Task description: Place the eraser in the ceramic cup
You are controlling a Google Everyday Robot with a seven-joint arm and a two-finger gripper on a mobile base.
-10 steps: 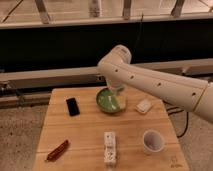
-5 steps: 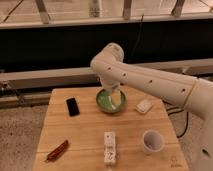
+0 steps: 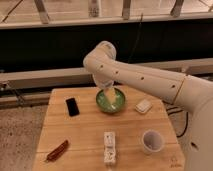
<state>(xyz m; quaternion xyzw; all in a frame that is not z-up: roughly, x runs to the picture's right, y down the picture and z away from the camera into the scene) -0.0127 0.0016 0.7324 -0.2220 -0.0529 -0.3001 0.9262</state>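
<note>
The gripper (image 3: 110, 96) hangs over the round green bowl (image 3: 101, 104); its grip state cannot be told. The flat black eraser (image 3: 72, 106) lies ungrasped on the wooden bench (image 3: 85, 135), well apart from the white ceramic cup (image 3: 152, 141).

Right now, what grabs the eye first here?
The big white arm reaches in from the right, its gripper hanging over the green bowl at the back of the wooden table. The black eraser lies left of the bowl, untouched. The ceramic cup stands at the front right.
</note>
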